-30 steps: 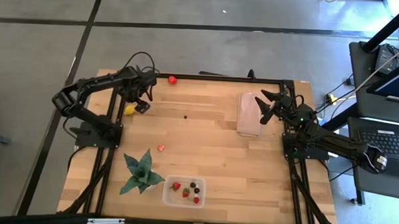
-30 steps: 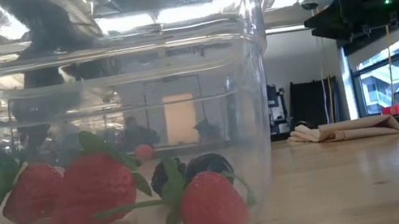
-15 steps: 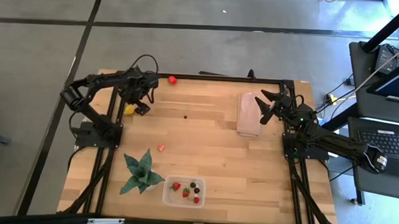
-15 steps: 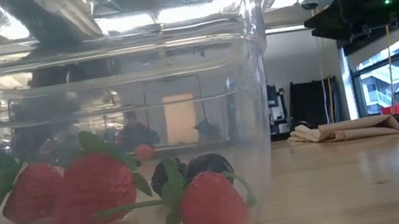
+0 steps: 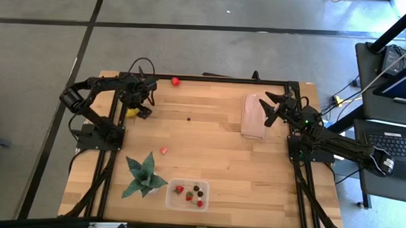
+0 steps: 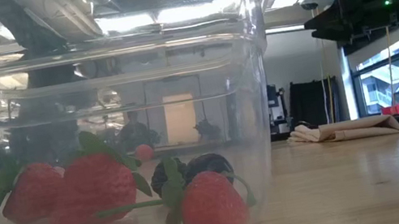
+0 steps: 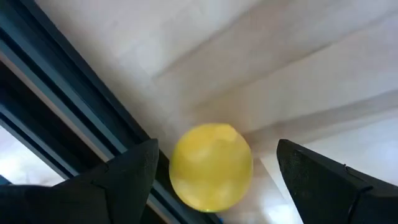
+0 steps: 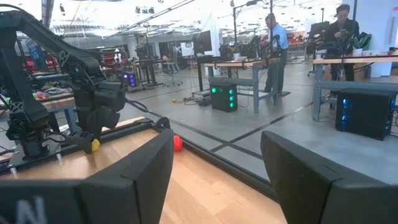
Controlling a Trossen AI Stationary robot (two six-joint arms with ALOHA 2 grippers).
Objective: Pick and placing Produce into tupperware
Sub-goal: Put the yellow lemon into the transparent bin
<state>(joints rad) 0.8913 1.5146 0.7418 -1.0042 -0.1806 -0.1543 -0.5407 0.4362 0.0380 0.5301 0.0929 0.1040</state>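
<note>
Bench [image 5: 215,162]: pale wooden slatted top in a black frame, carrying everything below.
Left pincer [image 5: 136,105]: at the far left edge of the bench, fingers spread wide, nothing held, poised over the lemon.
Right pincer [image 5: 266,106]: waiting above the folded beige cloth [image 5: 253,117], partly open, empty, well apart from any fruit.
Clear rectangular plastic tupperware [image 5: 186,194]: one, near edge, well apart from both pincers, closer to the left arm's side.
Green spiky-leaved plant [image 5: 142,176]: one, just beside the box.
Key relation: small round yellow lemon-like piece [image 7: 211,166] between the left pincer's two fingers, right against the frame rail; round, so no long axis to align with; left arm far nearer.
Fruit in box: three red strawberries [image 6: 91,189], two dark berries [image 6: 207,166].
Fruit loose: one lemon, one rounder red piece [image 5: 176,80] beyond the left pincer at the far rail, one small red piece [image 5: 164,150] mid-bench, one tiny dark berry [image 5: 189,117].
</note>
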